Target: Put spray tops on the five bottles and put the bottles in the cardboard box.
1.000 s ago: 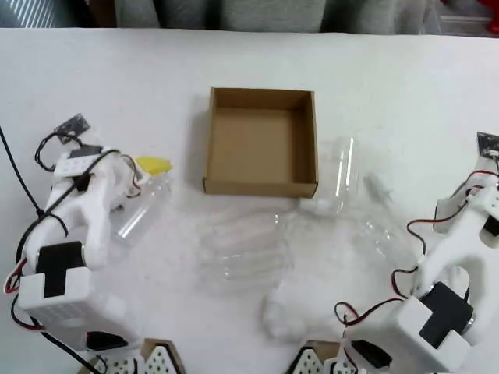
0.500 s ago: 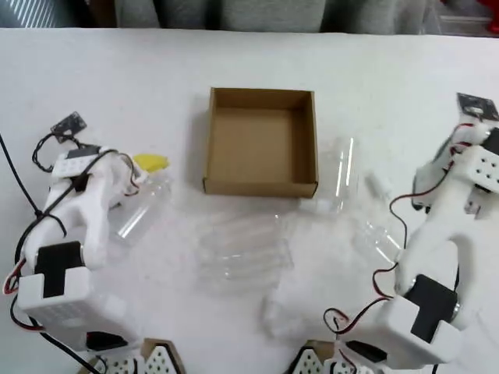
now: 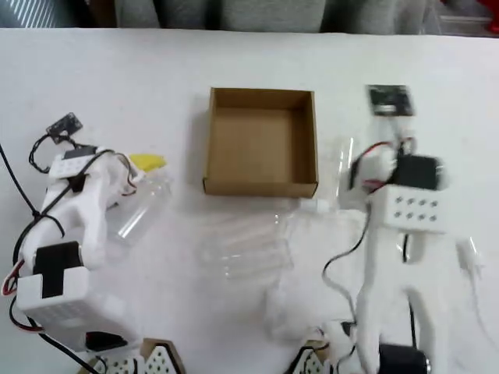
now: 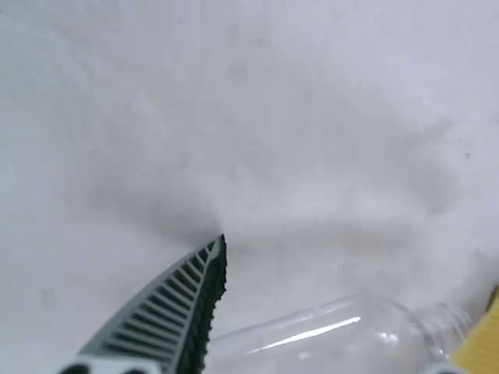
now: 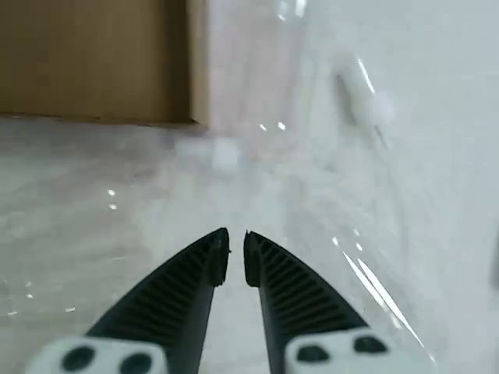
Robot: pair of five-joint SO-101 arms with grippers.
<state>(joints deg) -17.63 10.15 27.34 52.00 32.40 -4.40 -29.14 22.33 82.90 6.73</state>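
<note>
The open cardboard box [image 3: 261, 140] sits empty at mid-table. A clear bottle [image 3: 144, 209] lies left of it, and my left gripper [image 3: 125, 181] rests at that bottle [image 4: 327, 335]. Several clear bottles [image 3: 242, 248] lie in front of the box. Another bottle [image 3: 343, 175] lies along the box's right side. My right arm [image 3: 405, 204] stretches over the table just right of it. My right gripper [image 5: 235, 253] is shut and holds nothing. It points at the box corner [image 5: 191, 117] and the bottle [image 5: 257, 70] beside it. A white spray top [image 5: 362, 97] lies nearby.
A white cap [image 3: 316, 207] lies by the box's front right corner. Another clear piece [image 3: 277, 312] lies near the front edge between the arm bases. Bare white table stretches behind the box and at the far right.
My right arm has swung from the table's right edge in toward the middle, and it now covers the bottles right of the box. The left arm has barely moved.
</note>
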